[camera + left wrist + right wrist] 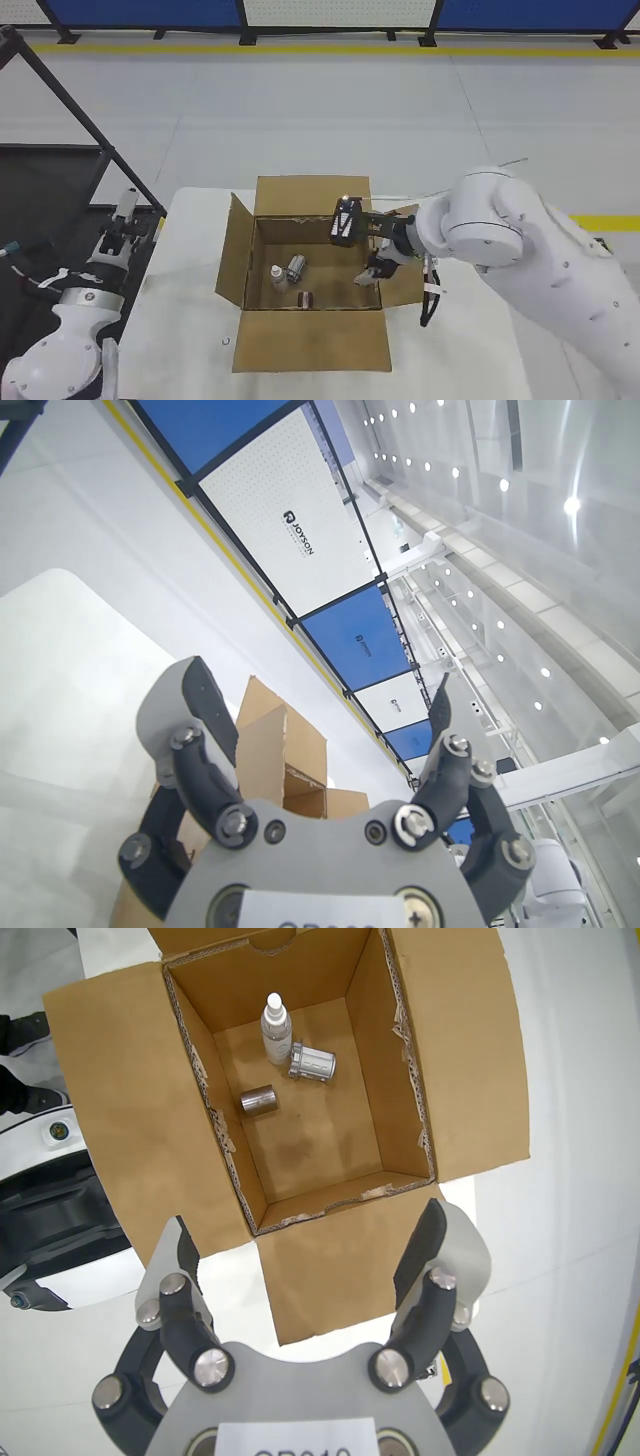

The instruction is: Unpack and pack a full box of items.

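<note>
Cardboard box (310,342) sits open at centre frame of the top view, all four flaps folded out, on a white table (190,300). I count three items on its floor: a spray bottle (276,1035) standing upright, a ribbed metal cylinder (312,1064) touching or just beside it, and a short dark metal sleeve (259,1101) lying apart from both.

Right gripper (310,1233) is released, jaws spread wide, holding nothing, above the flap on the box's right side. Left gripper (320,690) is also released and empty, moving at the lower left of the top view, off the table edge and aimed up at the room.

Judgement: unpacking is under way with three items left. I would take the sleeve first, as it has free space around it. Come straight down inside the walls, clear of the flap, and close across its round side squarely, since it may roll.

Room: pale floor, yellow line (300,48), blue and white panels (280,530), ceiling spotlights
</note>
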